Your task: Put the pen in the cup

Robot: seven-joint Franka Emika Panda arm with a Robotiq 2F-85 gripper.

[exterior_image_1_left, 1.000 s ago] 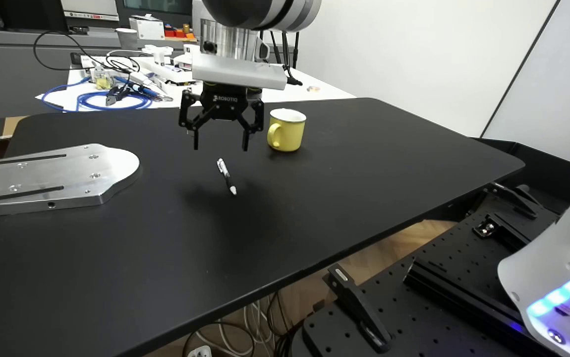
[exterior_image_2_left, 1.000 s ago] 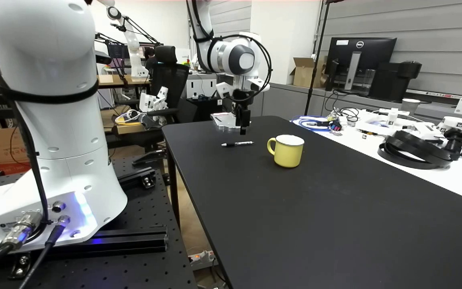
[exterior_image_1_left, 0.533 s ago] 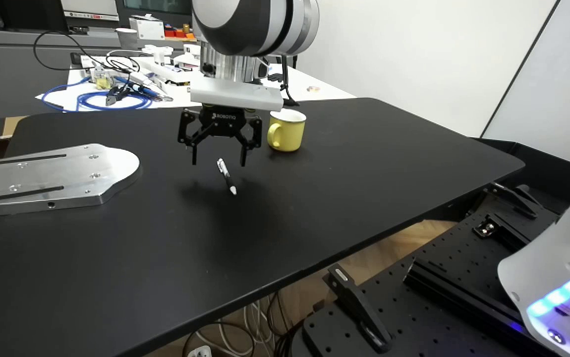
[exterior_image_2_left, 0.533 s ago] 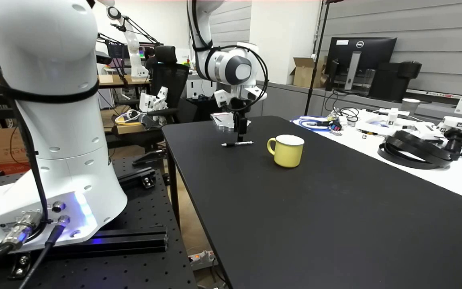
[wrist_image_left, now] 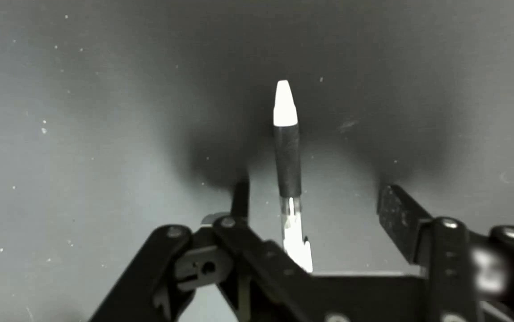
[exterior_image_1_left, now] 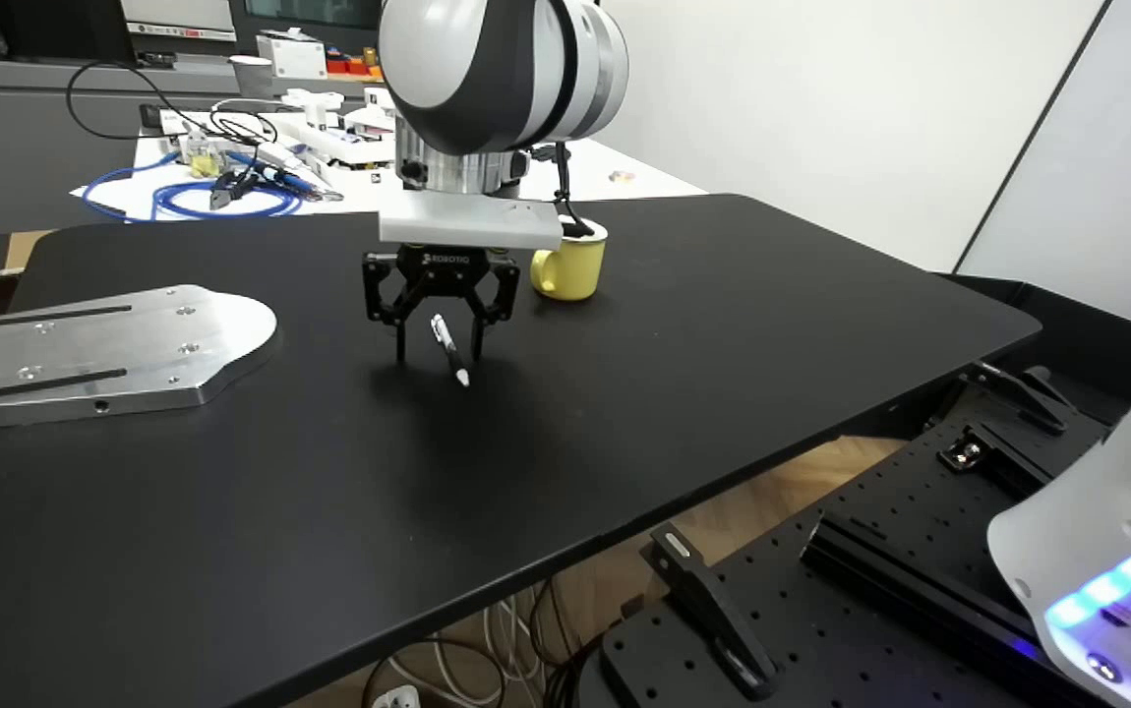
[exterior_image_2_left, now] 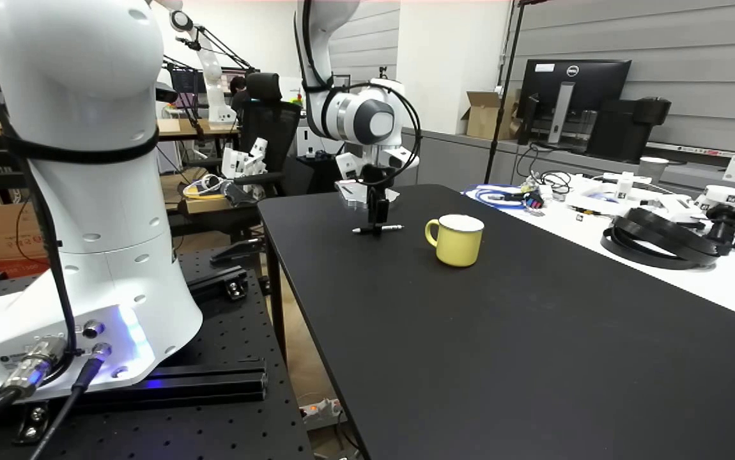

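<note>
The pen, white with a dark grip and a white tip, lies flat on the black table in both exterior views (exterior_image_1_left: pixel 445 337) (exterior_image_2_left: pixel 394 228) and in the wrist view (wrist_image_left: pixel 288 156). My gripper (exterior_image_1_left: pixel 439 356) is low at the table with its jaws partly open around the pen. In the wrist view (wrist_image_left: pixel 313 190) the pen lies between the fingers, nearer the left one, with a gap on each side. The yellow cup with a pale rim stands upright beside the gripper in both exterior views (exterior_image_1_left: pixel 570 273) (exterior_image_2_left: pixel 459 241). It is out of the wrist view.
A silver metal plate (exterior_image_1_left: pixel 103 349) lies on the black table (exterior_image_1_left: pixel 723 324), on the other side of the gripper from the cup. A white table with blue cable (exterior_image_1_left: pixel 226 200) and other clutter stands behind. The robot's base (exterior_image_2_left: pixel 99 306) stands beyond the table's edge.
My gripper has come down from above the pen to the table, its fingers now on either side of the pen. The jaws have narrowed somewhat. The pen and cup have not moved.
</note>
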